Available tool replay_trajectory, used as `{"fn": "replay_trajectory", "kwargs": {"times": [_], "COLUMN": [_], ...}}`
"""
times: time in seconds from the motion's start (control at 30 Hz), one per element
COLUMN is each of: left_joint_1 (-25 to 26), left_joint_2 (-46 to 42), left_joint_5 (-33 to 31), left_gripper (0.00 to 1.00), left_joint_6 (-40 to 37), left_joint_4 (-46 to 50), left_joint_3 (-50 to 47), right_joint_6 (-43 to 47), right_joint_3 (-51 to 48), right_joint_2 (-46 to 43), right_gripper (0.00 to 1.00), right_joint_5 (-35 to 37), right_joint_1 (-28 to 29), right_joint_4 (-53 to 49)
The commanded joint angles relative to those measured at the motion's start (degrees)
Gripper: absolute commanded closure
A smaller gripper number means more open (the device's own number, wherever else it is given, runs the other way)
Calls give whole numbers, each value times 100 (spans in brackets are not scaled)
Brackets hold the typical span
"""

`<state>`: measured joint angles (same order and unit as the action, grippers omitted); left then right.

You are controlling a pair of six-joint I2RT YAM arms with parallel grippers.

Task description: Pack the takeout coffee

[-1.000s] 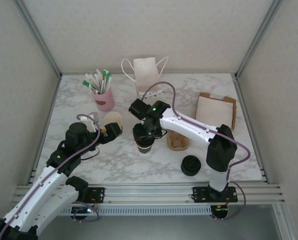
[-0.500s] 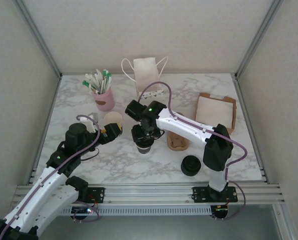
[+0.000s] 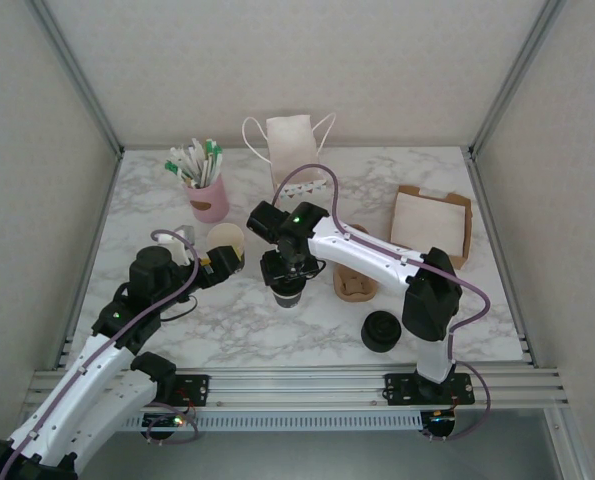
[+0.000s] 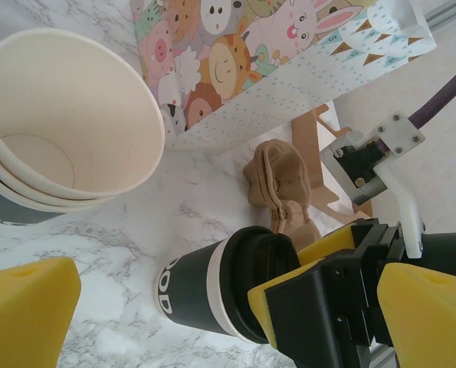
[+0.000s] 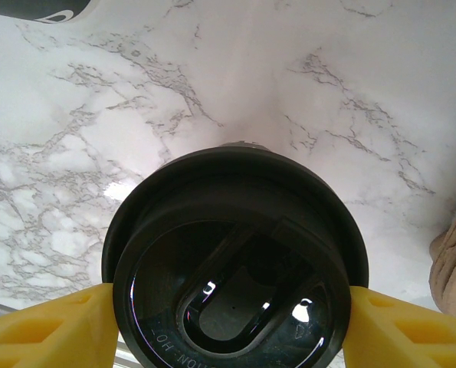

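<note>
Clamping the right gripper (image 3: pixel 289 272) on the coffee (image 3: pixel 288 292) at lid height, reaching in from above and pressing a yellow finger (image 5: pixel 51 330) against each side of the round black lid, with the right gripper (image 5: pixel 234 328) straddling the coffee (image 5: pixel 235 261) over bare marble in the right wrist view. Holding the coffee upright just left of the middle of the table (image 3: pixel 227 325), with its dark body and a cream band under the lid showing from the left wrist. Not showing whether resting on the marble or hanging just clear of it. Standing just left of the brown pulp carrier (image 3: pixel 355 285), far and left of the stack of black lids (image 3: pixel 381 331), well near of the bag (image 3: pixel 295 148) at the far edge, and right of the nested lidless cups (image 3: pixel 226 238). Hovering the left gripper (image 3: pixel 220 262) high, just near of those cups and left of the coffee, spreading its fingers wide apart and gripping nothing. Pointing the left gripper (image 4: pixel 226 318) rightward at the coffee (image 4: pixel 205 290), with the cups (image 4: pixel 67 130) close beside. Showing the pink cup (image 3: pixel 210 197) of stirrers at far left and the brown box (image 3: pixel 433 222) at right, both well apart from the coffee.
</note>
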<state>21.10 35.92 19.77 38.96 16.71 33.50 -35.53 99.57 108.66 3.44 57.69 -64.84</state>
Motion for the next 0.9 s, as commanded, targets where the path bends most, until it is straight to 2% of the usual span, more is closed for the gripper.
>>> {"fn": "replay_trajectory", "kwargs": {"times": [0.0, 0.87], "left_joint_1": [-85, -138], "left_joint_2": [-86, -52], "left_joint_5": [79, 130], "left_gripper": [0, 0], "left_joint_6": [-91, -90], "left_joint_4": [36, -59], "left_joint_3": [-80, -141], "right_joint_6": [28, -16], "right_joint_3": [138, 63], "right_joint_2": [137, -104], "right_gripper": [30, 30], "right_joint_5": [61, 57], "right_joint_1": [93, 124], "right_joint_4": [-171, -198]}}
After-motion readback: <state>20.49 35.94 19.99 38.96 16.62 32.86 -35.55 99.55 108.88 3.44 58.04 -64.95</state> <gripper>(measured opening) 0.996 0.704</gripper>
